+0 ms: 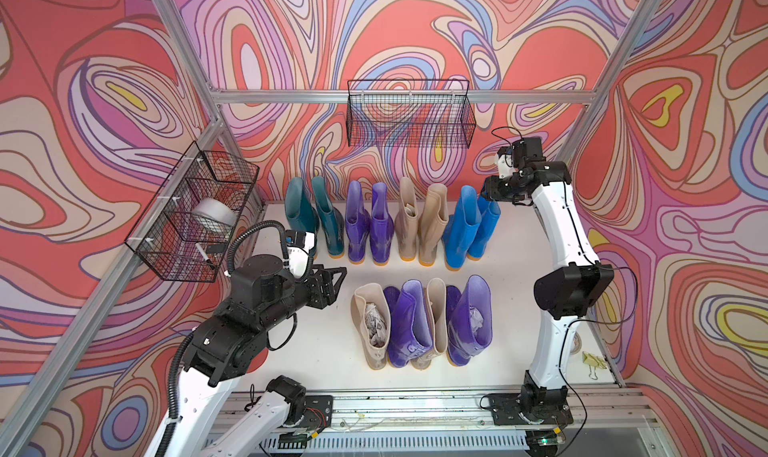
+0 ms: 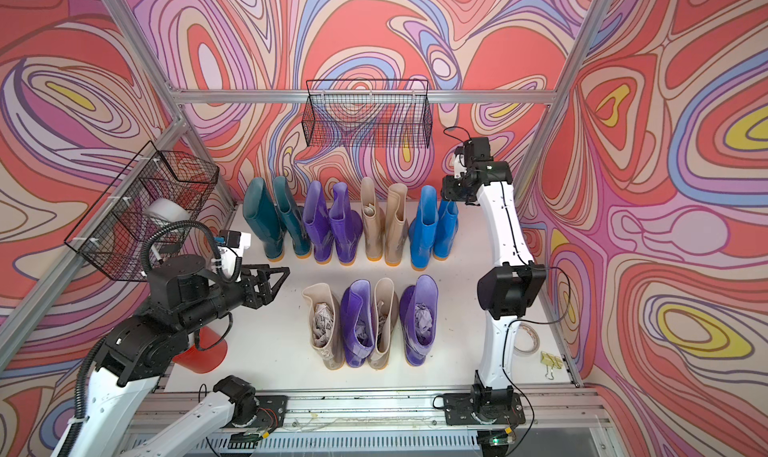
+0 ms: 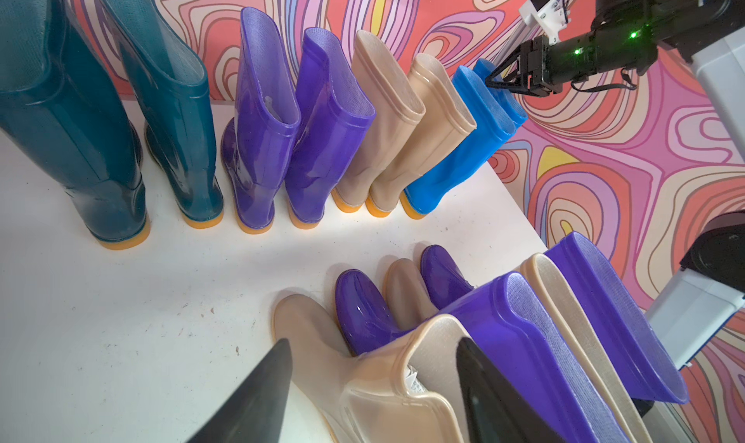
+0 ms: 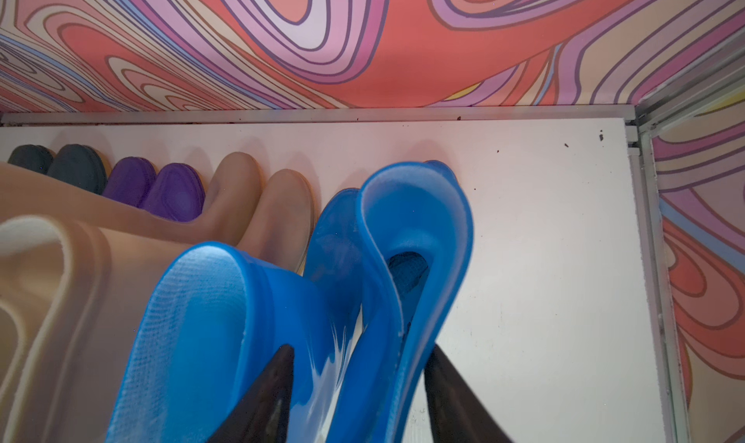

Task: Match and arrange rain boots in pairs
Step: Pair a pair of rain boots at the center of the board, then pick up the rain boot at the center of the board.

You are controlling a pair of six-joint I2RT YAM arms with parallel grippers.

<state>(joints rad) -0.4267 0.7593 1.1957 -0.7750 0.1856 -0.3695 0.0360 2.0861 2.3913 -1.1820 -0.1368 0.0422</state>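
Observation:
Along the back wall the rain boots stand in pairs: teal point(image 1: 299, 213), purple point(image 1: 357, 222), beige point(image 1: 432, 222) and bright blue point(image 1: 463, 226). A front row alternates beige point(image 1: 372, 322), purple point(image 1: 405, 322), beige point(image 1: 436, 313), purple point(image 1: 471, 317); some hold crumpled paper. My right gripper point(image 1: 484, 195) is at the cuff of the rightmost blue boot point(image 4: 419, 227), its jaws apart on either side of the rim point(image 4: 361, 347). My left gripper point(image 1: 336, 286) hovers open just left of the front row, with the front beige boot point(image 3: 322, 340) below it.
A black wire basket point(image 1: 411, 118) hangs on the back wall and another point(image 1: 195, 209) on the left wall. A red cup point(image 2: 203, 355) sits under the left arm. A tape roll point(image 2: 525, 338) and yellow clips point(image 2: 548, 359) lie by the right arm's base.

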